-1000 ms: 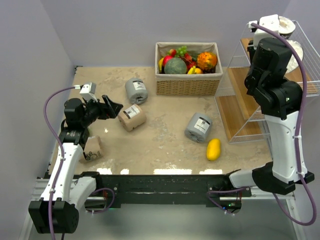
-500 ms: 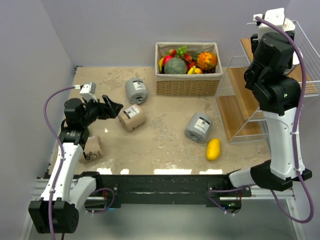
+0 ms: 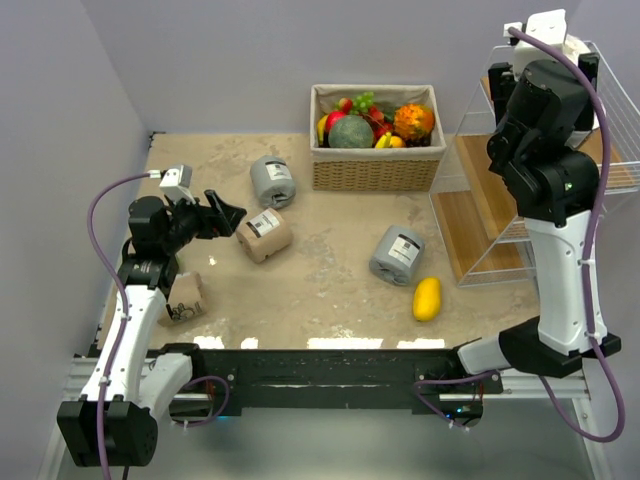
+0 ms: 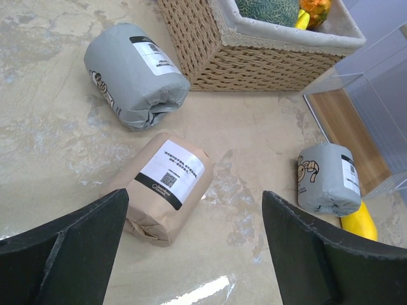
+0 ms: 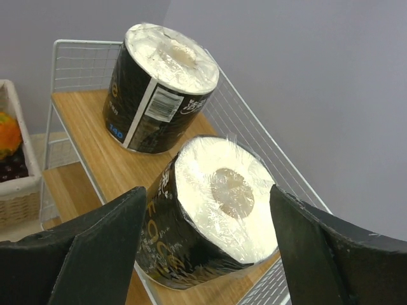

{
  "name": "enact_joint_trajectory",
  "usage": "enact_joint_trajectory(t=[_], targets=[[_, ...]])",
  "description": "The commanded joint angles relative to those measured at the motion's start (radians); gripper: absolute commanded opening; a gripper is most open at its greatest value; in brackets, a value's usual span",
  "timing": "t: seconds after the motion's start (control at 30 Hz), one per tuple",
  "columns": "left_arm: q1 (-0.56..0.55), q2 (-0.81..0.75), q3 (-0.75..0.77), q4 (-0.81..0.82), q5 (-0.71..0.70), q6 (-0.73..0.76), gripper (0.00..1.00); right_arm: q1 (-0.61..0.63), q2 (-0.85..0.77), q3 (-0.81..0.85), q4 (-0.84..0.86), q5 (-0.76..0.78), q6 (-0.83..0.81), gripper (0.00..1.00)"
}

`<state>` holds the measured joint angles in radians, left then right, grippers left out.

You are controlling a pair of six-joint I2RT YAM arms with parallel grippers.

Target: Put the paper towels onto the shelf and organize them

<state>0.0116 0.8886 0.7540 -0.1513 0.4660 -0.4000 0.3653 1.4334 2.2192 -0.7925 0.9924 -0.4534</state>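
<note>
Moved: the right gripper point(image 5: 206, 194) has spread its jaws wide and risen a little above the shelf's point(image 3: 480, 225) top board; the left arm point(image 3: 135, 300) has kept its place.
Right hand: fingers well apart, gripping nothing, the tilted black roll point(image 5: 210, 216) seen between them.
Left hand: the left gripper point(image 4: 194, 200) has its jaws apart and empty, above the table point(image 3: 320, 300) near its left edge.
Black rolls: clear film over black labelled paper, white ends. The upright black roll point(image 5: 159, 89) stands at the top board's back; the tilted one lies just in front, core hole facing up.
Grey rolls: one point(image 3: 272, 180) lies beside the wicker basket point(image 3: 375, 170), one point(image 3: 397, 254) near the mango point(image 3: 427, 298).
Tan rolls: one point(image 3: 264, 235) lies just ahead of the left gripper, one point(image 3: 184, 297) at the table's left edge.
Hidden: from above, the right arm point(image 3: 560, 200) covers both black rolls; the left arm overlaps the edge-side tan roll; label print is unreadable.
</note>
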Motion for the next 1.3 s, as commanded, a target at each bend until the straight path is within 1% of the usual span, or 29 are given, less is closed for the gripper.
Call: enact_joint_trajectory(t=[0.0,0.07,0.2,0.23,0.3,0.33,0.43,0.47,0.57,0.7,0.77,0.97,1.1,1.27], targets=[[-0.002,-0.016,-0.007,0.025,-0.004,0.013,0.91,0.007,0.01,0.022,0.018,-0.06,-0.022,0.84],[-0.004,-0.01,-0.007,0.025,0.002,0.012,0.91,0.024,0.019,0.057,0.004,-0.093,-0.013,0.84],[-0.002,-0.011,-0.005,0.03,0.008,0.009,0.91,0.096,0.029,0.082,-0.059,-0.188,0.044,0.75],[-0.002,-0.01,-0.007,0.03,0.007,0.01,0.91,0.098,0.024,0.076,-0.074,-0.236,0.057,0.67],[-0.004,-0.01,-0.007,0.03,0.005,0.01,0.91,0.098,0.016,0.051,-0.126,-0.274,0.102,0.61],[-0.004,-0.008,-0.007,0.03,0.006,0.009,0.91,0.098,0.0,0.037,-0.138,-0.287,0.116,0.55],[-0.004,-0.013,-0.007,0.029,0.013,0.007,0.91,0.1,-0.045,-0.039,-0.184,-0.27,0.18,0.43],[-0.004,-0.014,-0.007,0.03,0.011,0.009,0.91,0.098,-0.057,-0.087,-0.192,-0.233,0.205,0.42],[-0.002,-0.02,-0.008,0.029,0.008,0.007,0.91,0.095,-0.073,-0.148,-0.212,-0.166,0.231,0.42],[-0.002,-0.013,-0.01,0.033,0.019,0.004,0.91,0.069,-0.08,-0.158,-0.215,-0.101,0.245,0.4],[-0.004,-0.008,-0.01,0.033,0.02,0.003,0.92,0.054,-0.094,-0.185,-0.174,-0.087,0.225,0.39],[-0.002,-0.007,-0.01,0.035,0.014,0.003,0.92,-0.084,-0.094,-0.246,-0.08,-0.136,0.182,0.38],[-0.002,-0.002,-0.008,0.027,0.005,0.007,0.92,-0.135,-0.093,-0.265,-0.019,-0.192,0.159,0.38],[-0.002,0.0,-0.007,0.024,-0.006,0.01,0.92,-0.17,-0.053,-0.227,-0.014,-0.251,0.142,0.38]])
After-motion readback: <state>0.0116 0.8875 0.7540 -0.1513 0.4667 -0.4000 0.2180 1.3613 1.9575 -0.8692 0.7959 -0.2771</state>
